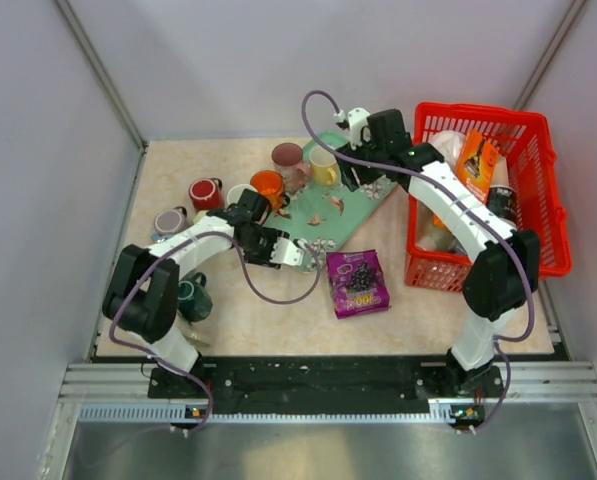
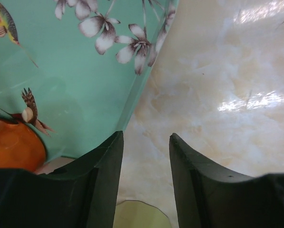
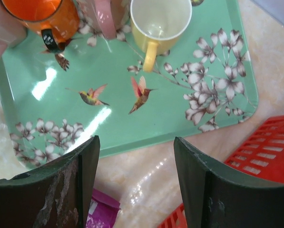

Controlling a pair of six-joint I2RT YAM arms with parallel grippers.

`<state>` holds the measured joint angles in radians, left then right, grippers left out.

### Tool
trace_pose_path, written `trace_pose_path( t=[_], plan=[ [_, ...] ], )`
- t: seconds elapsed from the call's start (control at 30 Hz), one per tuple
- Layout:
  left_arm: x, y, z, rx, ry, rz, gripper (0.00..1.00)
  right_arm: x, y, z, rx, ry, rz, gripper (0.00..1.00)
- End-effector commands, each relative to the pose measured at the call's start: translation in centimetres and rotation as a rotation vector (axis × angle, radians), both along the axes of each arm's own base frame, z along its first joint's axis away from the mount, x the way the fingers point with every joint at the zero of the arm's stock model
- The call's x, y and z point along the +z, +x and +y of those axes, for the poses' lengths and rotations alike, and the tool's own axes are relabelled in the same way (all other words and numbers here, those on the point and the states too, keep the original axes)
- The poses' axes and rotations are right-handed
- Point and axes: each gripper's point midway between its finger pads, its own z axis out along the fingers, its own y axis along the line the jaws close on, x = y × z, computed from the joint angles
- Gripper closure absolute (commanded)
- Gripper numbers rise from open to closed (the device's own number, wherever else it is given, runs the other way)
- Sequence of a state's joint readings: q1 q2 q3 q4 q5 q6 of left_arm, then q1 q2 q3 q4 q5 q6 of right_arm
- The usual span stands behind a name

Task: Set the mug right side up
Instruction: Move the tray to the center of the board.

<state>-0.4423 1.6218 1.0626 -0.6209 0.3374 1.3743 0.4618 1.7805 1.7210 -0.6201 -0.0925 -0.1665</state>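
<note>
Seven mugs (image 1: 206,192), one tray (image 1: 350,213), one basket (image 1: 478,108)

The left arm (image 1: 193,245) reaches forward and inward from its base with the elbow folded. The left gripper (image 2: 146,138) points down, jaws parted, nothing between them. The right arm (image 1: 458,215) extends farther forward and toward the centre, wrist bent downward. The right gripper (image 3: 137,141) has its jaws set wide and holds nothing.
</note>
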Motion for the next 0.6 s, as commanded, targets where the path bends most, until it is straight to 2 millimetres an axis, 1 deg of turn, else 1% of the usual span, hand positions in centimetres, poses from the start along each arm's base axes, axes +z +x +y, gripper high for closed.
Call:
trace_pose_path(
  t=[0.0, 0.13, 0.2, 0.27, 0.37, 0.47, 0.57],
  plan=[
    [0.2, 2.5, -1.0, -0.129, -0.010, -0.080, 0.52, 2.7, -0.4, -1.4, -0.021, 0.007, -0.078, 0.36],
    [-1.2, 3.2, -1.1, -0.165, 0.006, -0.099, 0.56, 2.2, -0.8, -2.1, -0.037, -0.003, -0.071, 0.36],
    [-1.7, 3.7, -1.3, -0.179, 0.004, -0.131, 0.57, 2.4, -0.9, -2.5, -0.042, -0.009, -0.079, 0.36],
    [-2.2, 3.7, -1.2, -0.193, 0.007, -0.133, 0.60, 2.4, -1.0, -2.7, -0.043, -0.017, -0.082, 0.36],
    [-2.8, 3.4, -1.2, -0.211, 0.017, -0.113, 0.66, 2.2, -0.9, -2.9, -0.049, -0.023, -0.078, 0.36],
    [-3.5, 2.9, -1.0, -0.230, 0.023, -0.087, 0.77, 2.0, -0.7, -2.8, -0.049, -0.021, -0.074, 0.36],
    [-4.2, 2.0, -0.6, -0.251, 0.037, -0.040, 0.81, 1.8, -0.3, -2.6, -0.050, -0.018, -0.068, 0.36]
  ],
)
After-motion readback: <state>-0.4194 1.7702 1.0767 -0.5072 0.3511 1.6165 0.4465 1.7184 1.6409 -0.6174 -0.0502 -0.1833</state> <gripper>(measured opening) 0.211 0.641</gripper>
